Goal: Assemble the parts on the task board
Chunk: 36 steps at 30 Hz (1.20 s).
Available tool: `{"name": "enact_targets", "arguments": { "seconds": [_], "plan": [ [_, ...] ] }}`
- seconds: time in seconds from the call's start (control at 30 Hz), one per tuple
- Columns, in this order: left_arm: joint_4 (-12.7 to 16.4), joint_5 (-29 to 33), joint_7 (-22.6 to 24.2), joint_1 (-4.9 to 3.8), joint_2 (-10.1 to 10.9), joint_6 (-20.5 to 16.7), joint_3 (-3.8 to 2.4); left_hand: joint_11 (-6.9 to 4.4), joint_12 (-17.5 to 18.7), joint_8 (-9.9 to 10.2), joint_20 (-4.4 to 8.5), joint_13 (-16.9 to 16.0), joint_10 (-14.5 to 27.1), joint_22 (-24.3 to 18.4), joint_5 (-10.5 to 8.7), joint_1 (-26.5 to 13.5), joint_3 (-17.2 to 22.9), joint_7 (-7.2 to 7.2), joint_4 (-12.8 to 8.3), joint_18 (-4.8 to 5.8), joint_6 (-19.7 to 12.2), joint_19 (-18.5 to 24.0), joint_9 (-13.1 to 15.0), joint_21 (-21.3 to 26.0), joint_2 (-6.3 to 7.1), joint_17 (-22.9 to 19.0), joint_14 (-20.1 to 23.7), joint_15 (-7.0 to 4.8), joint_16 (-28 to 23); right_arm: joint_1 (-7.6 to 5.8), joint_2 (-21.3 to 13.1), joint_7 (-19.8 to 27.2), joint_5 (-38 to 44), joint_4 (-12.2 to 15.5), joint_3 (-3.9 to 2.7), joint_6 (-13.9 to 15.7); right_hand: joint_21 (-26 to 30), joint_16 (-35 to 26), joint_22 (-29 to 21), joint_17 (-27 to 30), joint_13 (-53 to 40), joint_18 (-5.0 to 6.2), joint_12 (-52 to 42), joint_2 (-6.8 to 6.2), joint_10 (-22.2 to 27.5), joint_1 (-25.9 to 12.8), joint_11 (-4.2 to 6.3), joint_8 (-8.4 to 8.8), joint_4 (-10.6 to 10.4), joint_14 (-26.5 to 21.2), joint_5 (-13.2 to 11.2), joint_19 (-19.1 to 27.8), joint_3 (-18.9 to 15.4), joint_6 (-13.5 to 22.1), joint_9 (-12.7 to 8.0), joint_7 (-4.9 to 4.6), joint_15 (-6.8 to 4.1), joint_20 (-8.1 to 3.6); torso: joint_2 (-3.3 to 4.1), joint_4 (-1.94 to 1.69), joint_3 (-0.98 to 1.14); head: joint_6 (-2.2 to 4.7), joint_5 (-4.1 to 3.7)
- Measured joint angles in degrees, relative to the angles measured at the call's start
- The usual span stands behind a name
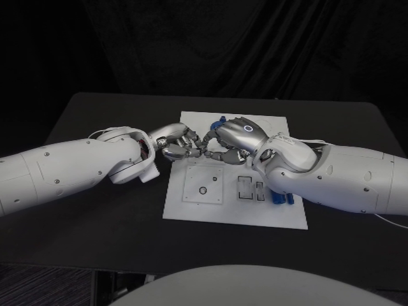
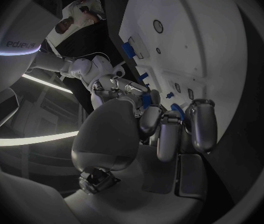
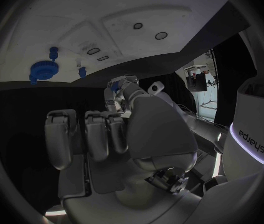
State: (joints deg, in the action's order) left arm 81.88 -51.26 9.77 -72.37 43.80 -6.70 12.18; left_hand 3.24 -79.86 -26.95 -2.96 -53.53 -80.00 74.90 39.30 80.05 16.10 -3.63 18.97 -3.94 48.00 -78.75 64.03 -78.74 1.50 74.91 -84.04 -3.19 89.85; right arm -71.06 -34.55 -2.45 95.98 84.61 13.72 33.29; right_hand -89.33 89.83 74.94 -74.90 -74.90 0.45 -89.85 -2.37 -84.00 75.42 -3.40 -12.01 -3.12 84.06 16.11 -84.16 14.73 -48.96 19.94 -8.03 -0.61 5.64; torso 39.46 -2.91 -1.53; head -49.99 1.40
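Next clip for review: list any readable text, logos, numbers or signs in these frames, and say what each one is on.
"sharpa", seen upside down: on the white arm casing beside a glowing ring, right wrist view.
The same word, upside down: on the other arm's casing, left wrist view.
The task board bears no text that can be read.

Head camera looks down; both wrist cameras closely share the task board (image 1: 236, 191).

White task board (image 1: 190, 207) mid-table, blue parts (image 1: 279, 199) at its right edge
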Motion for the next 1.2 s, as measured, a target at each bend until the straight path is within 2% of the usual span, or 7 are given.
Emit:
{"name": "enact_targets", "arguments": {
  "seconds": [0.2,0.37,0.5,0.67,0.8,1.0,1.2],
  "plan": [
    [-0.1,0.0,0.0,0.09,0.0,0.3,0.04,-0.06,0.0,0.0,0.00,0.0,0.1,0.0,-0.45,-0.5,1.8,-0.18,0.0,0.00,-0.2,0.0,0.1,0.0,0.53,0.0,0.0,0.00,0.0,-0.01,-1.2,-0.1,0.0,0.4,-0.05,-0.4,0.9,0.0,0.0,0.0,0.0,0.00,0.0,-1.51,0.0,-1.5,-0.19,4.98,-1.1,-0.1,0.0,0.2,-1.1,7.4,-2.0,-0.62,0.37,0.21,0.00,0.00,0.01,0.00,0.34],
    [0.1,0.0,-1.2,0.09,0.3,0.5,0.03,-0.07,0.0,0.0,0.00,0.0,0.1,0.0,-1.24,-0.8,1.9,-0.20,0.0,0.00,-0.2,0.0,0.1,0.0,0.83,0.0,0.0,0.00,0.0,-0.71,-4.6,-0.6,0.5,2.3,0.00,-0.8,1.7,0.0,0.0,0.0,0.0,0.00,0.0,-1.93,0.0,-1.9,-0.19,5.76,-1.2,-0.1,0.0,0.2,-1.5,8.7,-2.4,-0.59,0.37,0.21,0.00,0.00,0.02,0.00,0.48],
    [0.5,-0.1,-3.8,-0.28,0.6,0.9,0.05,-0.08,0.0,0.4,0.00,0.0,0.1,0.0,-1.75,-0.8,1.9,-0.21,0.0,0.00,-0.2,0.0,-0.2,0.0,0.83,0.0,0.0,0.01,0.0,-2.83,-9.1,-1.7,1.2,5.4,0.03,-1.2,2.2,0.0,0.0,0.0,0.0,0.00,0.0,-2.16,0.0,-2.2,-0.19,5.81,-1.4,-0.1,0.0,0.2,-1.7,8.8,-2.4,-0.62,0.37,0.21,-0.01,0.00,0.03,0.00,0.57],
    [0.1,-1.3,-9.1,-2.60,-0.3,2.7,0.06,-0.09,0.0,0.6,-0.01,0.0,0.1,0.0,-2.25,-1.1,2.1,-0.22,-0.1,0.00,-0.2,0.0,-0.4,0.0,1.04,0.0,0.0,0.02,0.0,-6.58,-15.3,-3.8,2.1,10.5,0.22,-1.6,2.4,0.0,0.0,0.0,0.0,0.00,0.0,-2.16,0.0,-2.2,-0.19,5.81,-1.5,-0.1,0.0,0.2,-1.9,9.0,-2.5,-0.83,0.36,0.21,-0.04,0.00,0.07,0.00,0.62],
    [-0.7,-2.7,-14.1,-4.67,-2.1,5.5,0.03,-0.10,0.0,0.8,-0.01,0.0,0.1,0.0,-3.12,-1.1,2.1,-0.22,-0.1,0.00,-0.2,0.0,-0.6,0.0,1.04,0.0,0.0,0.03,0.0,-8.62,-18.7,-5.3,2.9,13.6,0.36,-1.9,2.4,0.0,0.0,0.0,0.0,0.00,0.0,-2.16,0.0,-2.2,-0.19,5.81,-1.5,-0.1,0.0,0.2,-1.9,9.0,-2.5,-0.83,0.36,0.21,-0.14,0.03,0.20,0.00,0.59],
    [-3.3,-4.2,-22.1,-7.46,-6.3,11.3,0.00,-0.09,0.0,1.4,-0.16,0.0,0.1,0.0,-5.56,-1.4,2.4,-0.50,-0.6,0.00,0.1,0.2,-1.1,0.7,0.96,0.0,0.0,0.04,0.0,-9.72,-20.6,-7.0,3.8,15.2,0.47,-2.3,2.4,0.0,0.0,0.0,0.0,0.00,0.0,-2.16,0.0,-2.2,-0.19,5.81,-1.9,-0.1,0.0,0.2,-1.9,8.7,-2.4,-0.51,0.36,0.21,-0.31,0.42,0.47,0.00,1.11],
    [-5.6,-5.0,-28.0,-8.49,-10.1,15.8,0.00,-0.08,0.0,1.7,-0.34,0.0,0.1,0.0,-6.41,-1.8,2.3,-0.50,-0.7,0.00,0.1,0.3,-1.3,0.7,0.94,0.0,0.0,0.05,0.0,-9.86,-20.6,-8.0,4.3,15.3,0.52,-2.9,2.4,0.0,0.0,0.0,0.0,0.00,0.0,-2.14,0.0,-2.1,-0.19,5.51,-2.0,-0.1,0.0,0.2,-1.9,8.0,-2.2,-0.35,0.36,0.21,-0.71,1.20,1.09,0.00,2.32]
  ]
}}
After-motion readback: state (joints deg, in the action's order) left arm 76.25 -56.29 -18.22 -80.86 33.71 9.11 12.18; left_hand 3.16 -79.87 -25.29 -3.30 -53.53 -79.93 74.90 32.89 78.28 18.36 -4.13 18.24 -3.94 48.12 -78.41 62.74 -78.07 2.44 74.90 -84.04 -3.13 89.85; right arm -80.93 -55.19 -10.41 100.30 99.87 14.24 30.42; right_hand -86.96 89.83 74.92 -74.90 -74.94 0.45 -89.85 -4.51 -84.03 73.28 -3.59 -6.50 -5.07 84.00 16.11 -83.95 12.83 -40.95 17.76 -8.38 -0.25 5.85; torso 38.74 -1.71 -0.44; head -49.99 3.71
